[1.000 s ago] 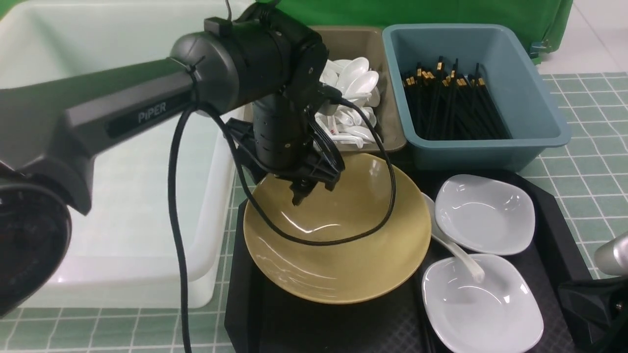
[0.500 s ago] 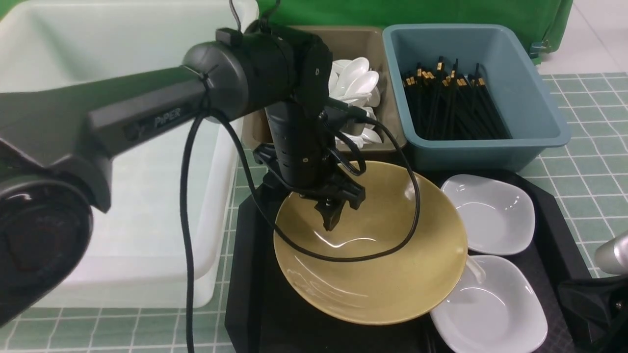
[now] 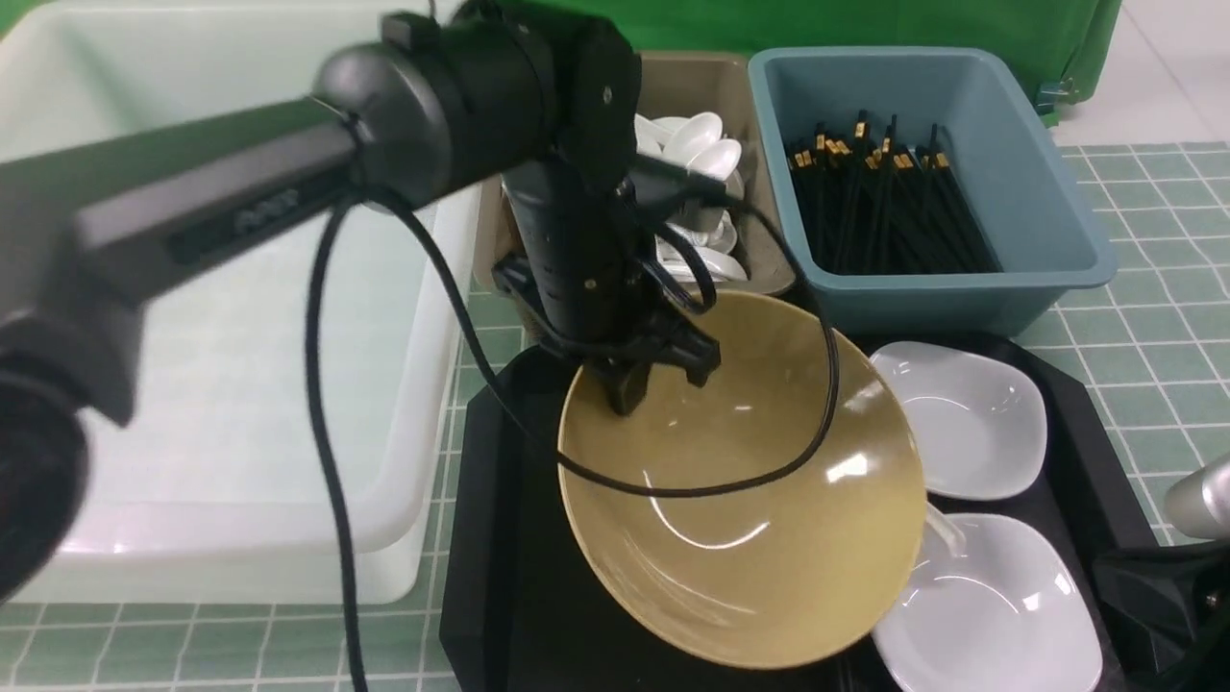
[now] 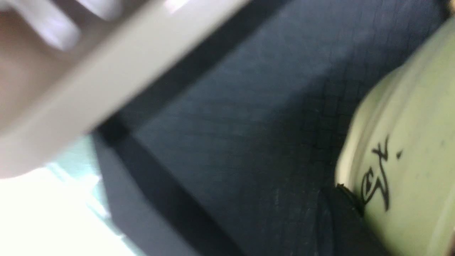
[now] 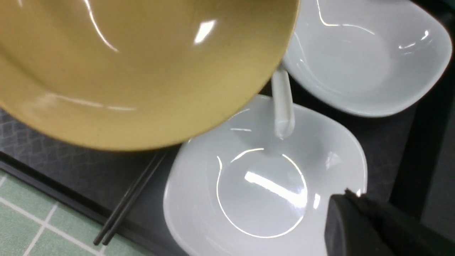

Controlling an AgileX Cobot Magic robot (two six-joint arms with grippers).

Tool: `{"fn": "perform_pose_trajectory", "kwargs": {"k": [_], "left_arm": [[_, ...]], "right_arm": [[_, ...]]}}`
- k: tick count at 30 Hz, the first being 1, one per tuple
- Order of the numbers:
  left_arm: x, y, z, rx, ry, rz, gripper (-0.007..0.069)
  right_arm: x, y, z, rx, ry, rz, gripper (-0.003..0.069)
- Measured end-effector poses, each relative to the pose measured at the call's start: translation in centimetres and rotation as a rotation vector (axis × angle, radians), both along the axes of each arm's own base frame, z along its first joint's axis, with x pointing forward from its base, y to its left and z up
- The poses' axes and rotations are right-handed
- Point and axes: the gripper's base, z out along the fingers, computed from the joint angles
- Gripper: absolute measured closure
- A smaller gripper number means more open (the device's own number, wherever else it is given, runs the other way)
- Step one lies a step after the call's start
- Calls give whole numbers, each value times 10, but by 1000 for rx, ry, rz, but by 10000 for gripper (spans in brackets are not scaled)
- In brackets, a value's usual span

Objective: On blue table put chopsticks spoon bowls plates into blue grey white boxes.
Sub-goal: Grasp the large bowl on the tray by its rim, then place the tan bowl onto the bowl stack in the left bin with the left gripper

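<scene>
Front view, centre of frame: the left gripper (image 3: 636, 384) is closed on the far-left rim of the mustard-tan bowl (image 3: 750, 509), one finger inside the rim and the other outside it. The bowl is tilted, its gripped edge highest and its open face turned toward the camera. It sits directly below and to the right of the gripper, above the black tray (image 3: 500, 596). Its lower-right rim overlaps the near plate (image 3: 1009, 615) and hides all but the handle of the spoon (image 3: 947, 531).

The far plate (image 3: 961, 418) lies at right of centre, just beside the bowl's right rim. Along the top of the frame stand the grey-brown box (image 3: 697, 82) with white spoons (image 3: 706, 154) and, to its right, the blue box (image 3: 1057, 202) with black chopsticks (image 3: 884, 211). The white tub (image 3: 240, 538) fills the left side, and all rest on the blue table (image 3: 1153, 336).

Left wrist view (blurred): the bowl's pale underside, bearing a black mark, over the tray.

Right wrist view: the bowl's rim above the near plate, the spoon handle reaching into that plate, and a loose pair of chopsticks (image 5: 131, 202) on the tray edge. Only one dark fingertip of the right gripper (image 5: 355, 213) shows; whether it is open or closed cannot be told
</scene>
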Motion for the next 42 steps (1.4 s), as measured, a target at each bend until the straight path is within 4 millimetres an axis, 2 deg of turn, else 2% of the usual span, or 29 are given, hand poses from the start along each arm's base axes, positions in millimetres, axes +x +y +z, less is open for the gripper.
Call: {"fn": "perform_pose_trajectory", "kwargs": {"k": [4,5,7,10,11,13,14,15,16,17,18,19,20,21,22,25,26,27,28,31,39,41,42], "left_arm": [[-6,10,29,-1,-97,-20,619],[-10,18,44,-15,-135,-17,619],[-14,26,61,-46,-175,-4,619],[-20,51,94,-103,-265,46,619],[-23,75,116,-139,-330,106,619],[-25,111,139,-170,-407,208,619],[-25,120,143,-172,-422,235,619],[-26,158,158,-177,-485,362,619],[-26,168,160,-174,-496,394,619],[-26,208,165,-162,-530,547,619],[-26,232,163,-140,-538,641,619],[-26,237,163,-142,-538,665,619],[-25,271,151,-123,-516,804,619],[-24,283,142,-106,-491,849,619],[-24,302,127,-91,-447,921,619],[-22,332,74,-55,-276,1024,619],[-21,338,46,-42,-183,1044,619],[-21,339,41,-38,-163,1045,619],[-19,341,18,-23,-90,1047,619],[-18,342,-10,-1,-29,1048,619],[-8,346,-17,-26,-118,1072,606],[-8,347,-17,-14,-126,1069,580],[-8,350,-16,17,-143,1060,534]], "right_arm": [[0,0,0,-1,3,0,580],[0,0,0,-2,5,0,580],[0,0,0,-2,5,0,580],[0,0,-1,-3,8,1,577],[-1,0,-1,-3,9,1,575],[-1,0,-1,-3,9,1,572],[-1,0,-1,-3,9,1,572],[-1,0,-1,-3,9,1,570],[-1,0,-1,-3,9,1,570],[0,0,0,-2,7,1,568],[0,0,0,-1,4,0,567],[0,0,0,0,3,0,567],[0,0,0,3,-1,-3,566],[0,0,0,4,-2,-3,565],[0,0,0,4,-2,-3,565],[0,0,0,4,-2,-3,562],[0,0,0,5,-5,-3,562],[0,0,0,5,-6,-4,562],[1,0,1,6,-6,-4,562],[1,0,1,12,-5,-9,561],[1,0,1,18,-3,-16,559],[1,0,1,18,-3,-16,559],[1,0,1,19,-3,-16,559]]}}
